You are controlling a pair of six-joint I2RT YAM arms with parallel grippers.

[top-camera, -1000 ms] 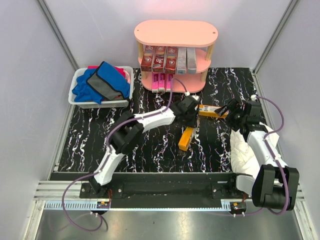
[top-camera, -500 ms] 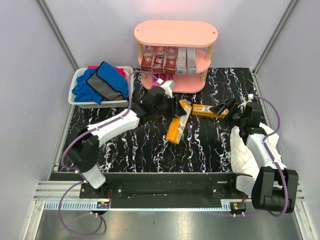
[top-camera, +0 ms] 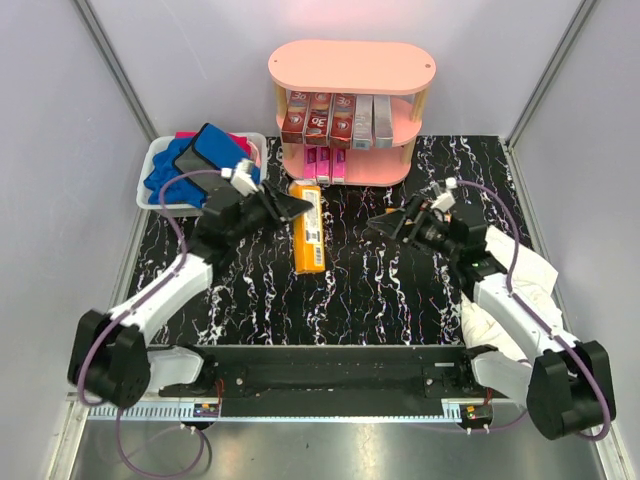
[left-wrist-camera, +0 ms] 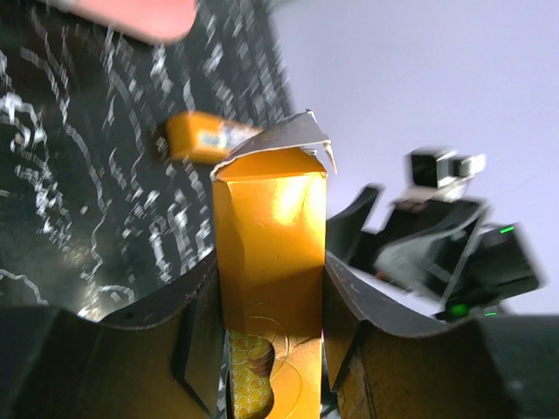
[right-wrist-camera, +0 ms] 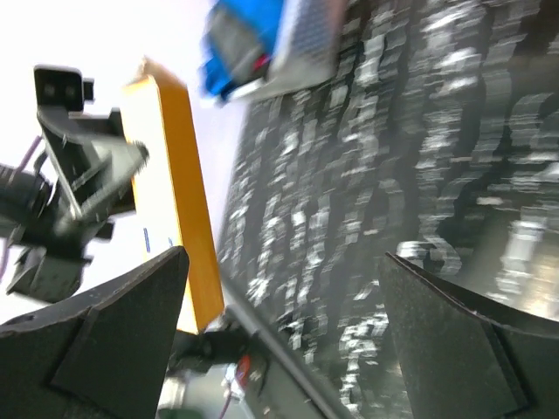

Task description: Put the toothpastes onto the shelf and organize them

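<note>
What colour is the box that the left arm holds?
Orange; the box shows best in the left wrist view.

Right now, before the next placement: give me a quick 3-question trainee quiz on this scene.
1. True or false: the right end effector grips a box.
2. Which colour is the toothpaste box held in the left end effector? A pink, B orange, C silver.
3. Fill in: the boxes on the bottom tier of the shelf are ___.
Key: 1 false (it is open, nothing between its fingers); 2 B; 3 pink.
</note>
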